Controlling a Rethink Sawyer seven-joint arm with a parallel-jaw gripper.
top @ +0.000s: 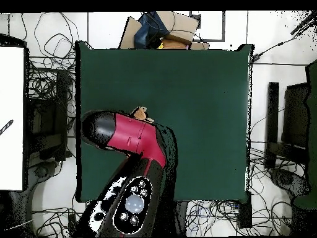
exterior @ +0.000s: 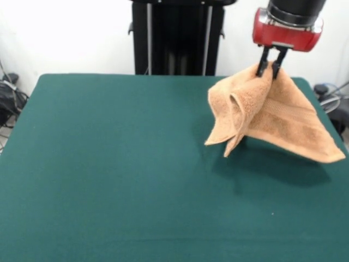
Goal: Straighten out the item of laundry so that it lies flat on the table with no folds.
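The towel [exterior: 275, 112] is light orange-tan terry, with a plain woven band of the same colour running near its right edge. The table [exterior: 109, 164] has a dark green, felt-like top with no pattern. The gripper [exterior: 271, 68] has black fingers under a glossy red housing, and the arm [top: 133, 139] is red and black. The far wall [exterior: 65, 33] is white.

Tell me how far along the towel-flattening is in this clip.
Done: the gripper has pinched the towel at a top corner and holds it up over the table. In hand: the towel hangs draped, with a fold curling on its left side; whether its lower edge touches the table is unclear. In the overhead view the arm hides nearly all of it. Left: laying it down and spreading it flat with no folds.
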